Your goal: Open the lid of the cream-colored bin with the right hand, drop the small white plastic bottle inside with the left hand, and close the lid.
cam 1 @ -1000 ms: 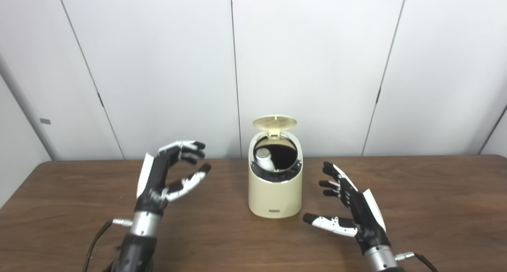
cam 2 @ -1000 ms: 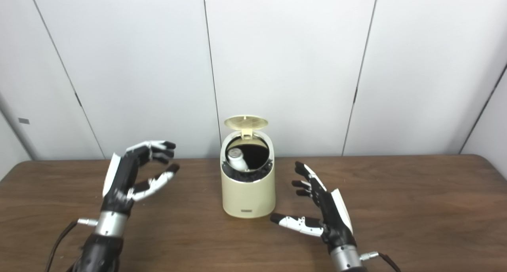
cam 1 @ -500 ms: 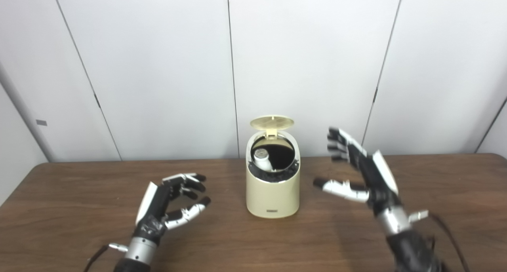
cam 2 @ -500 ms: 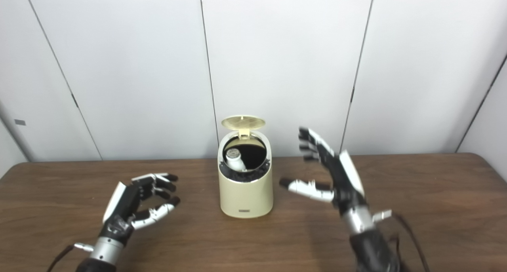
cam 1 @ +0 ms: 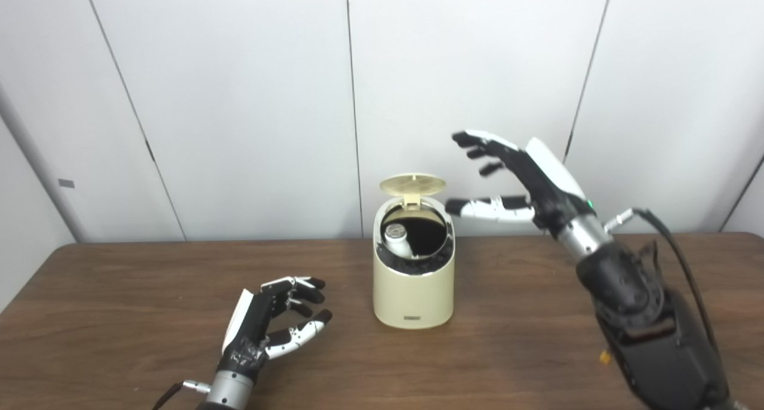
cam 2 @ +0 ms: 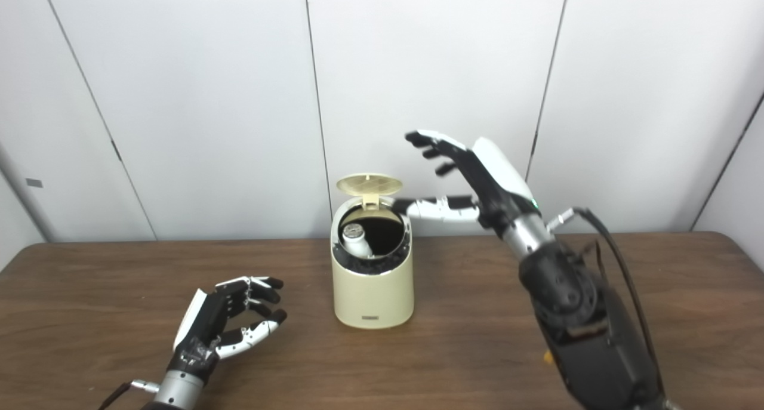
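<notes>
The cream-colored bin [cam 1: 413,290] stands at the middle of the brown table, its round lid [cam 1: 413,184] tipped up and open at the back. The small white bottle [cam 1: 396,239] lies inside the dark opening, leaning on the left side. My right hand [cam 1: 520,180] is open and raised to the right of the lid, level with it and a little above, thumb pointing at the bin's top; it touches nothing. My left hand [cam 1: 268,325] is open and empty, low over the table to the left of the bin. In the right eye view the bin [cam 2: 373,293] and the right hand [cam 2: 477,177] show the same.
The brown table [cam 1: 537,350] runs the full width, its far edge against white wall panels [cam 1: 239,99]. My right forearm [cam 1: 644,320] with a black cable crosses the table's right side.
My right hand has risen from the table beside the bin to the height of the lid. My left hand has dropped. The lid stays open.
</notes>
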You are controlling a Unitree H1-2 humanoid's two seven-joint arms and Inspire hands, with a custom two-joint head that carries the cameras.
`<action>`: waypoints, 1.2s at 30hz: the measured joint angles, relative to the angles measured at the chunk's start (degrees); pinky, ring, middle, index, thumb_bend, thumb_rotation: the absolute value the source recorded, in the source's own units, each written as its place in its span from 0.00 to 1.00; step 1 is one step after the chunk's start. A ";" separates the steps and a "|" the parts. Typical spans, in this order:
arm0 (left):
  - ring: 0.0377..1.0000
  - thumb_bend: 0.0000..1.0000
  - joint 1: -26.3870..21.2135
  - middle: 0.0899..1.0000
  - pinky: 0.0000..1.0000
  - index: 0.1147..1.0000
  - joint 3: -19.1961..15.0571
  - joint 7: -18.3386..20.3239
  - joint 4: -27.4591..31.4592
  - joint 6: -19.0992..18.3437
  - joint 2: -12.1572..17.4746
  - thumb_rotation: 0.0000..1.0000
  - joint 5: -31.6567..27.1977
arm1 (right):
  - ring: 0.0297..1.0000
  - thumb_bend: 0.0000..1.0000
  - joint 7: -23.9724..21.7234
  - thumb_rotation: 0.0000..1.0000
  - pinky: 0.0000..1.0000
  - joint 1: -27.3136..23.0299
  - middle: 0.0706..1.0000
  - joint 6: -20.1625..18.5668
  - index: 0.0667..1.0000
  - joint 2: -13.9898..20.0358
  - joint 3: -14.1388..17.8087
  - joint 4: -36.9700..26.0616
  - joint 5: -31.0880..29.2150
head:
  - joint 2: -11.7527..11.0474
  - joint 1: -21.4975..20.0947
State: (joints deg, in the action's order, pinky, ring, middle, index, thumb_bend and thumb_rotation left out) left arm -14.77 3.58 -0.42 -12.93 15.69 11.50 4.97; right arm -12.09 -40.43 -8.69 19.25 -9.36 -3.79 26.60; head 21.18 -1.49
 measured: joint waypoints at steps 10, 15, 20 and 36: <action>0.61 0.50 -0.03 0.67 0.54 0.43 -0.79 0.52 -0.90 0.61 -0.10 0.04 1.73 | 0.88 0.63 -5.70 0.67 0.76 -4.03 0.83 -1.84 0.81 0.90 -3.60 0.44 3.81 | 0.09 0.44; 0.61 0.50 -0.04 0.67 0.54 0.43 -0.97 0.54 -0.91 0.67 -0.75 0.04 1.85 | 0.89 0.65 -6.30 0.69 0.80 -5.14 0.83 -2.10 0.80 0.90 -4.61 2.20 4.55 | 0.17 0.70; 0.62 0.50 -0.15 0.67 0.54 0.43 -1.00 0.61 -1.26 1.13 -0.88 0.04 2.05 | 0.89 0.65 -8.33 0.69 0.81 -6.04 0.78 -2.11 0.75 0.80 -6.45 2.71 5.06 | 0.26 0.88; 0.61 0.50 -0.15 0.67 0.53 0.43 -1.85 0.79 -1.56 1.19 -1.42 0.04 1.63 | 0.75 0.64 -8.36 0.66 0.70 -6.09 0.63 0.89 0.59 0.35 -7.07 4.16 3.94 | 1.05 1.41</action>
State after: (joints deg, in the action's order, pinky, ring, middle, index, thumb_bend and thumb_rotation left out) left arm -14.91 1.73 0.37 -14.49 16.88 10.08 6.61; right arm -20.45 -46.52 -7.79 19.61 -16.43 0.37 30.54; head 22.24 -0.09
